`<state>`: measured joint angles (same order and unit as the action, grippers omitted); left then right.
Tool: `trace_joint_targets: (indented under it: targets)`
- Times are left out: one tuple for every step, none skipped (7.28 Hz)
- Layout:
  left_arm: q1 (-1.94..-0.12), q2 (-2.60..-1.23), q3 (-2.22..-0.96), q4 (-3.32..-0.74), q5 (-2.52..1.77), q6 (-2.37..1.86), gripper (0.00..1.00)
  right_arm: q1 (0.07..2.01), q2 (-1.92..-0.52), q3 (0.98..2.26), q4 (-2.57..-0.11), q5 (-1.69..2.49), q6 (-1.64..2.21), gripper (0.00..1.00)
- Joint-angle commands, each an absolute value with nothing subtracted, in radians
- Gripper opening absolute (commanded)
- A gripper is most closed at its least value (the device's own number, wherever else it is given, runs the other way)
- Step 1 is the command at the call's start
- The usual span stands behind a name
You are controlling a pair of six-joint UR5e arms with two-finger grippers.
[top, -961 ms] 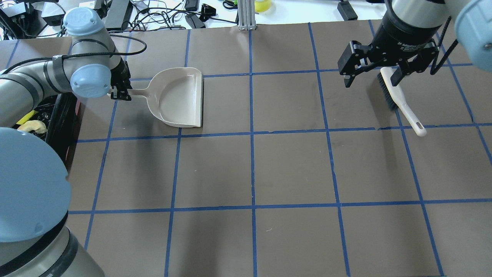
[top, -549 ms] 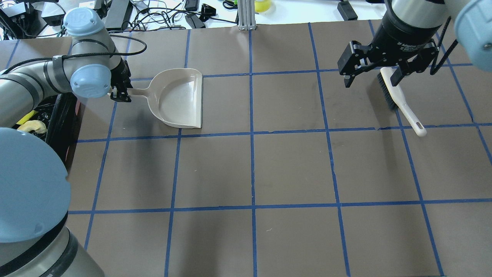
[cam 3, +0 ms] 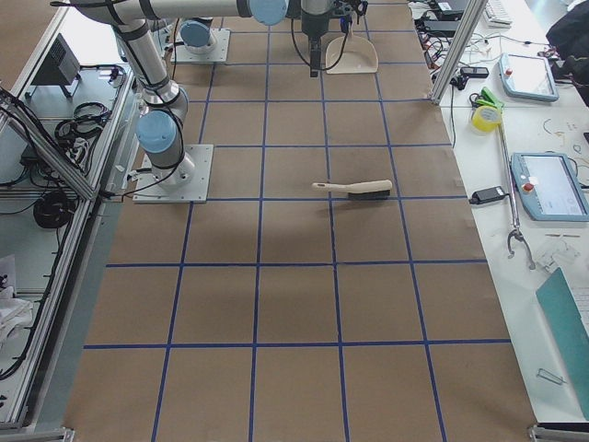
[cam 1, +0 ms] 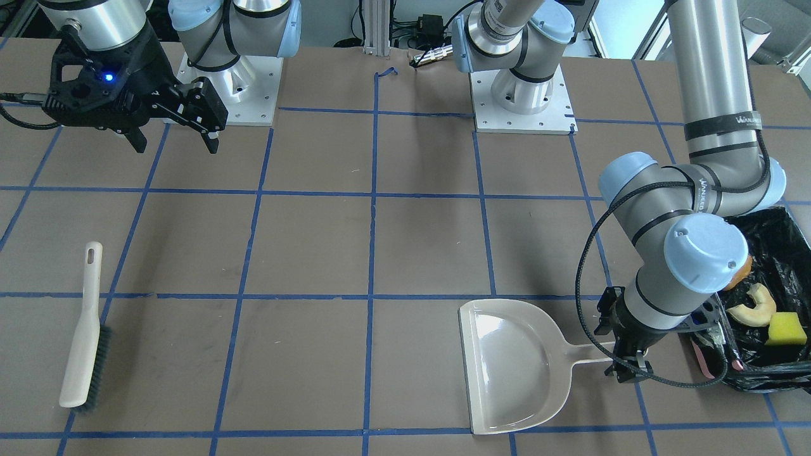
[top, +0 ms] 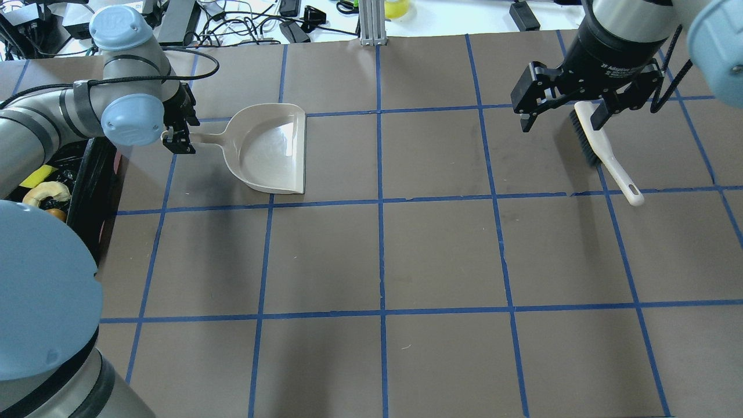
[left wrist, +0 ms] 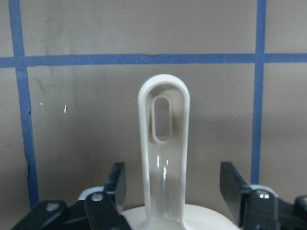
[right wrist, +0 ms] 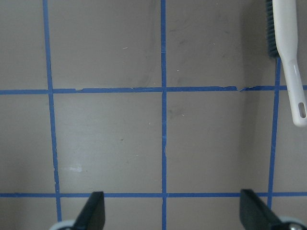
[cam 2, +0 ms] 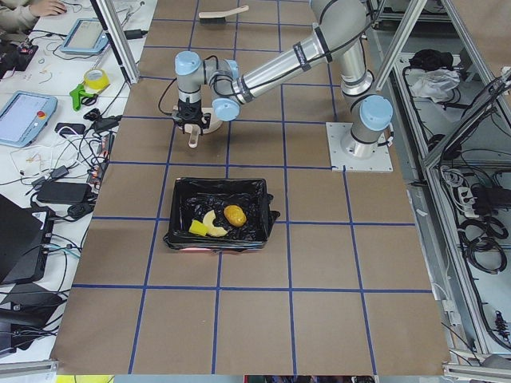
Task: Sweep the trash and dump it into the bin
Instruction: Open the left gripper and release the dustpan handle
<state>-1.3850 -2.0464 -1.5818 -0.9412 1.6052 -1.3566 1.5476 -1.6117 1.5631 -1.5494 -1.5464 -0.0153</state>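
Observation:
The bin (cam 1: 779, 228) with its black bag stands at the table's left end, and also shows in the overhead view (top: 87, 174) and the left view (cam 2: 182, 209). Inside lie the golden-brown lump (cam 1: 738, 273), the cream rind (cam 1: 754, 307) and the yellow-green sponge (cam 1: 787, 328). The empty beige dustpan (top: 270, 148) lies flat on the table. My left gripper (left wrist: 175, 191) is open, its fingers on either side of the dustpan's handle (left wrist: 164, 143) without touching it; it also shows from the front (cam 1: 624, 367). My right gripper (top: 561, 119) is open and empty above the table, beside the beige brush (top: 603, 154).
The brush (cam 1: 82, 329) lies flat on the table at the right end, in the wrist view at the top right (right wrist: 288, 38). Cables and devices sit beyond the table's far edge (top: 244, 23). The brown mat has a blue tape grid.
My left wrist has risen slightly near the dustpan's handle. The dustpan, brush and right arm have not moved.

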Motion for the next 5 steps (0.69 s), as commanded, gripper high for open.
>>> trace_joint_targets:
  targets:
    - [-1.385,-1.97,-1.569,-0.948,1.559,-1.19,0.74,1.549,-1.612,1.563,-1.549,-1.546,-0.015,1.0]
    - [-1.399,-1.933,-1.556,-0.998,1.562,-0.985,0.74,1.548,-1.611,1.563,-1.549,-1.546,-0.015,1.0]
    - [-1.381,-1.901,-1.546,-1.029,1.542,-0.756,0.77,1.548,-1.611,1.563,-1.549,-1.546,-0.015,1.0]
    - [-1.391,-1.863,-1.543,-1.084,1.548,-0.621,0.79,1.549,-1.612,1.563,-1.549,-1.545,-0.015,1.0]
    - [-1.397,-1.82,-1.546,-1.197,1.543,-0.515,0.83,1.548,-1.612,1.563,-1.549,-1.545,-0.015,1.0]
